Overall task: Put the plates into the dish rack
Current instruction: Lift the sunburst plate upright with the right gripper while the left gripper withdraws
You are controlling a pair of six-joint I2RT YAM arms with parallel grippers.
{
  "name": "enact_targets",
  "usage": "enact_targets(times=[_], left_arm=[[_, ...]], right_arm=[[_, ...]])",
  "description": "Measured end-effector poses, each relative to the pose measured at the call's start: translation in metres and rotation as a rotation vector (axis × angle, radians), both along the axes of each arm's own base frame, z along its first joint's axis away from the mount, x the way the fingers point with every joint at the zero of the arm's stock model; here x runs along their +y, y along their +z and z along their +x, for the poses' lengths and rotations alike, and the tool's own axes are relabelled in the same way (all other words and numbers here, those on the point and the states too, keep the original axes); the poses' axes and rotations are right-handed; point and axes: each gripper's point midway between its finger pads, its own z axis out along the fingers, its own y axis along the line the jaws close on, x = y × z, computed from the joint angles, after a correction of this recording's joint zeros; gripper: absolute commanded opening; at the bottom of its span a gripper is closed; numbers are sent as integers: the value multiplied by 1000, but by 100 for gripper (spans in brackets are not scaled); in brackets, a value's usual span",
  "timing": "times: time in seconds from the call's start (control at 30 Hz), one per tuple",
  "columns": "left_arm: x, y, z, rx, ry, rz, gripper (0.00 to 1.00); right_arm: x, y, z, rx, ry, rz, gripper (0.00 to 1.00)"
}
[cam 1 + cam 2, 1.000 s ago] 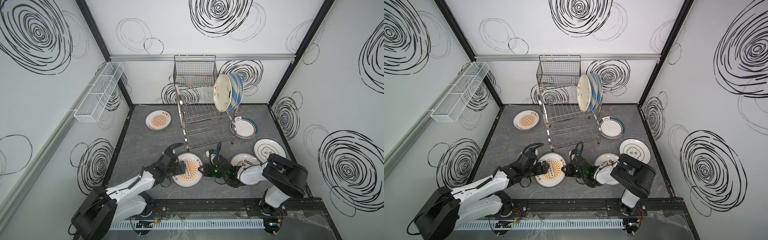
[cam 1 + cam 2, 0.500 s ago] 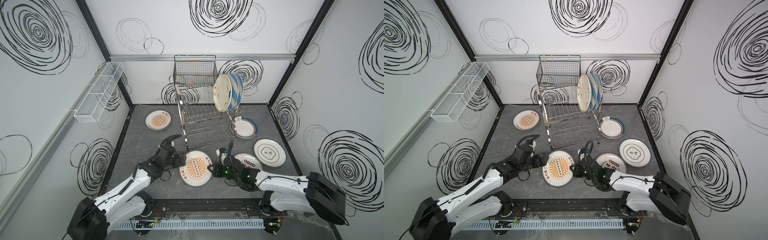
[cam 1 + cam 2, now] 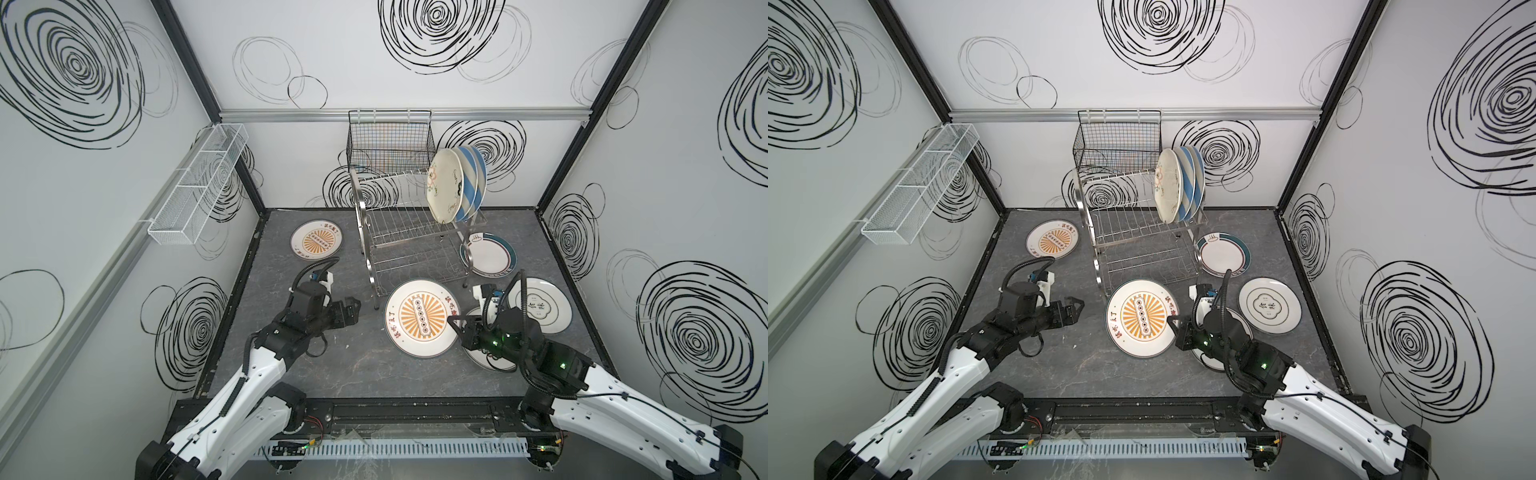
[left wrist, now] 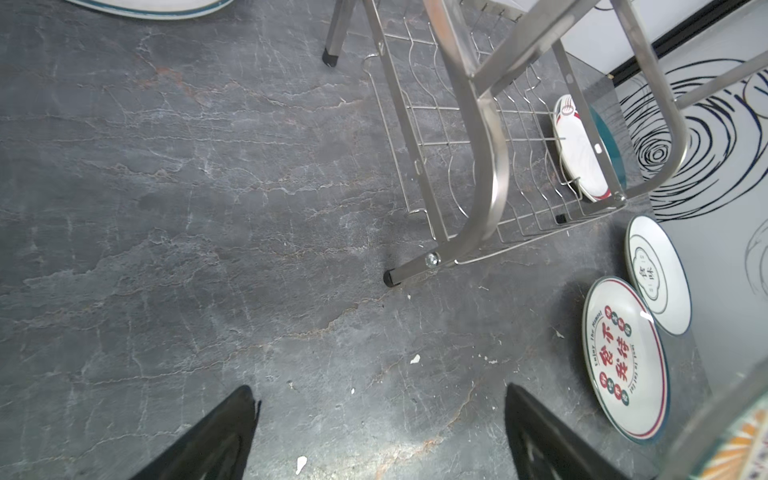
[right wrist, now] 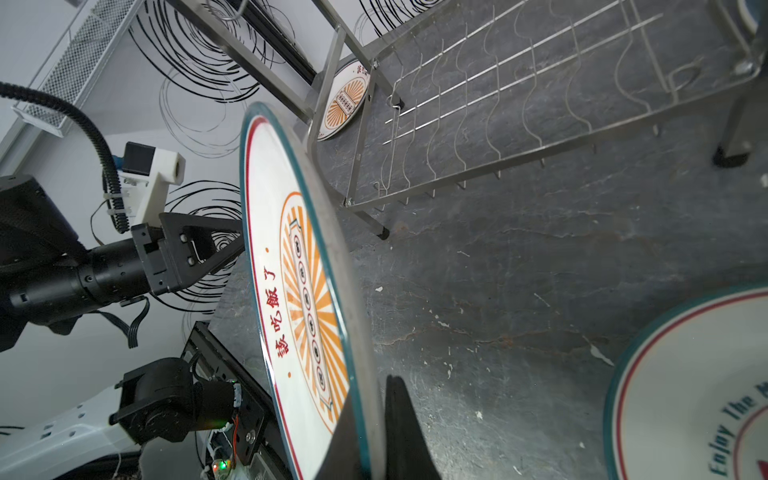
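My right gripper (image 3: pixel 453 322) (image 5: pixel 370 415) is shut on the rim of an orange sunburst plate (image 3: pixel 419 318) (image 3: pixel 1142 318) (image 5: pixel 299 291), holding it tilted above the table in front of the dish rack (image 3: pixel 407 245) (image 3: pixel 1142 237) (image 5: pixel 498 104). My left gripper (image 3: pixel 355 309) (image 4: pixel 382 390) stands open and empty, left of that plate. A whitish plate (image 3: pixel 444 187) and two blue-striped plates (image 3: pixel 471 183) stand in the rack's upper tier. Flat on the table lie another sunburst plate (image 3: pixel 316 245), a teal-rimmed plate (image 3: pixel 490 257), a whitish plate (image 3: pixel 540 305) and a red-black plate (image 4: pixel 623 365), partly under my right arm.
A black wire basket (image 3: pixel 388 145) hangs on the back wall behind the rack. A long white mesh tray (image 3: pixel 199 187) is fixed to the left wall. The rack's tube leg (image 4: pixel 390 278) stands just ahead of my left gripper. Walls close in three sides.
The right gripper has raised the sunburst plate off the table and tilted it up toward the rack. The left gripper has come away from the plate's left edge and drawn back.
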Motion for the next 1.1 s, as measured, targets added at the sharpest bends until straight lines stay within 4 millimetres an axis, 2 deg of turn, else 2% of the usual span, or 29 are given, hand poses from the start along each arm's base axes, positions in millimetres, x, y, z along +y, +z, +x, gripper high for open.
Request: enact_targets(times=[0.17, 0.27, 0.47, 0.63, 0.83, 0.97, 1.1], left_arm=[[3, 11, 5, -40, -10, 42, 96], [7, 11, 6, -50, -2, 67, 96], [8, 11, 7, -56, -8, 81, 96], [8, 11, 7, -56, -12, 79, 96], [9, 11, 8, -55, -14, 71, 96], [11, 12, 9, -57, -8, 59, 96], [17, 15, 14, -68, 6, 33, 96]], right_arm=[[-2, 64, -2, -102, 37, -8, 0], [-1, 100, 1, -162, 47, -25, 0], [2, 147, 15, -234, 35, -91, 0], [5, 184, 33, -277, -11, -142, 0], [11, 244, 58, -361, -70, -188, 0], [17, 287, 83, -423, -143, -238, 0], [21, 320, 108, -489, -225, -280, 0]])
